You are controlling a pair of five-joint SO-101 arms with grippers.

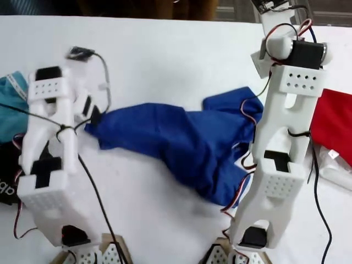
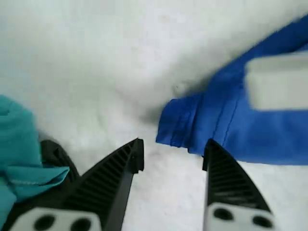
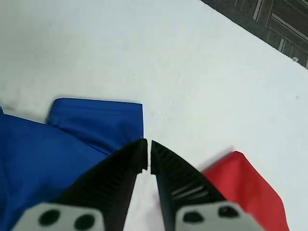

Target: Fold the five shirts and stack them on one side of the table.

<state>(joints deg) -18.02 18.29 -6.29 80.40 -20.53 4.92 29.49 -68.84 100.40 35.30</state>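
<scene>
A crumpled blue shirt (image 1: 187, 137) lies across the middle of the white table (image 1: 165, 60). My left gripper (image 2: 173, 154) hovers open just short of the shirt's sleeve hem (image 2: 187, 127), one finger on each side of it and nothing held; from above it (image 1: 91, 113) sits at the shirt's left end. My right gripper (image 3: 149, 150) is shut and empty above bare table, between the other blue sleeve (image 3: 98, 120) and a red shirt (image 3: 243, 185). In the high view this gripper (image 1: 263, 59) is beyond the shirt's far right sleeve.
A teal shirt (image 1: 12, 104) and a black shirt (image 1: 6, 181) lie at the table's left edge. The red shirt (image 1: 333, 126) lies at the right edge, with a white object (image 1: 335, 165) in front of it. The table's far edge (image 3: 240, 26) is close to the right gripper.
</scene>
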